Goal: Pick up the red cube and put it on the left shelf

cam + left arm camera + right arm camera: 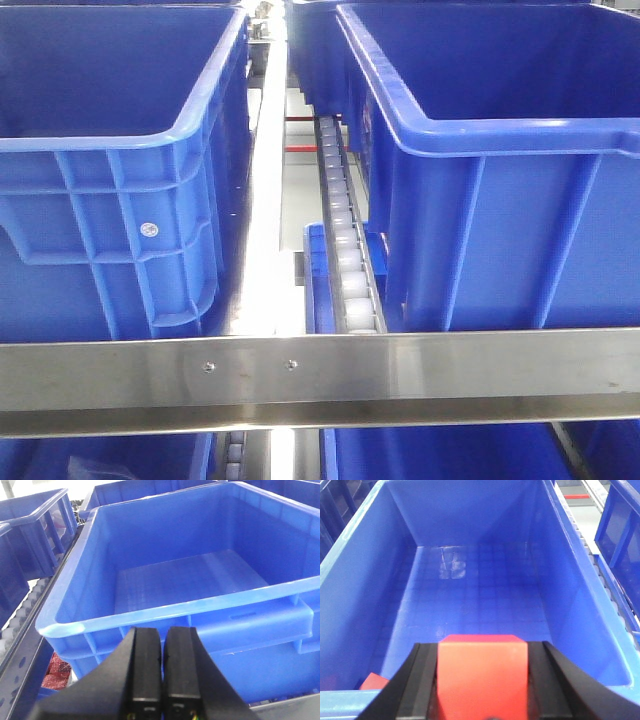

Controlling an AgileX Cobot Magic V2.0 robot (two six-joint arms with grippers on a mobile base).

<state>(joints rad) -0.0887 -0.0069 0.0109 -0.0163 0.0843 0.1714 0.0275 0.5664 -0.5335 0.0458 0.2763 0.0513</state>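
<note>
Overhead, the right gripper (482,680) holds the red cube (482,672) between its fingers (422,680), above the near end of a blue crate (470,590). Left gripper (162,665) fingers pressed closed, empty, before another crate (200,580) on the left shelf (320,370).

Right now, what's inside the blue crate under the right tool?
Under the right tool, which grips the red cube, the blue crate shows a clear, plastic-like piece toward the far side plus one red piece at the near-left corner. The tool covers the near edge.

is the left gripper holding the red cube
No, the left gripper is shut with nothing between its fingers; the red cube sits clamped in the right gripper.
</note>
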